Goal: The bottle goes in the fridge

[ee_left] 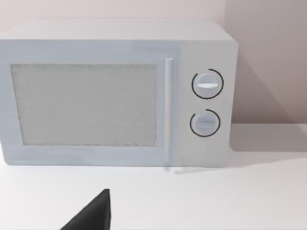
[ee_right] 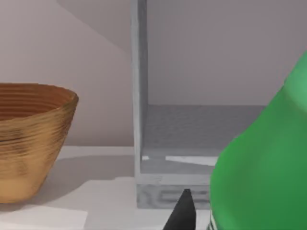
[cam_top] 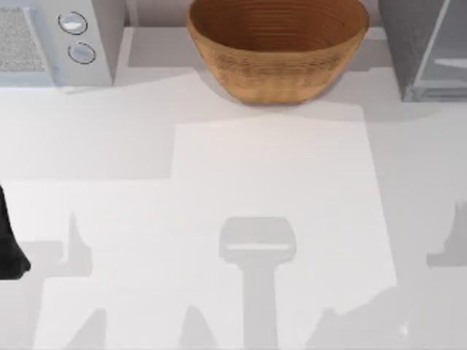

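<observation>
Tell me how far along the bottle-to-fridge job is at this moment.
Done: the fridge stands open, its inner shelf bare. In hand: the right wrist view has the green bottle close up beside a dark fingertip, facing that opening, so it looks carried, though the grip itself is hidden. Left: moving it in and releasing. The left arm waits at the table's left edge, facing the microwave.
</observation>
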### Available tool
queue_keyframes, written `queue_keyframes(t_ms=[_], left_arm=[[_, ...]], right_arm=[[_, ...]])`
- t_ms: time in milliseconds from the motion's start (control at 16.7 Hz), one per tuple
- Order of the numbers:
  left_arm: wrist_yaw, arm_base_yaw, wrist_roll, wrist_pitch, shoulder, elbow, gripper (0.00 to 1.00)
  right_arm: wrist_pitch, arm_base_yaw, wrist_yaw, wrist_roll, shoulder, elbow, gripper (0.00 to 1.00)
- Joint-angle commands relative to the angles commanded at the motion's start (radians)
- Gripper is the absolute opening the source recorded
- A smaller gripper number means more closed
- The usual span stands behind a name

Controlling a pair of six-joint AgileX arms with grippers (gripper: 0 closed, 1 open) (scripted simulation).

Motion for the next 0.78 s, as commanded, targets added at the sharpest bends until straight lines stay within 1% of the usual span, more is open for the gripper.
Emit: queue_keyframes(t_ms=[120,300,780], left_arm=[[0.000,0.000,0.000,0.000,0.000,0.000,1.00],[0.000,0.000,0.000,0.000,0.000,0.000,1.00],[0.000,0.000,0.000,0.000,0.000,0.000,1.00]], right_arm=[[0.081,-0.020,-0.019,0.002,0.116,0.070,0.01],[0.232,-0.060,-0.051,0.003,0.368,0.202,0.01],[0.687,-0.178,-0.153,0.004,1.329,0.597,0.01]])
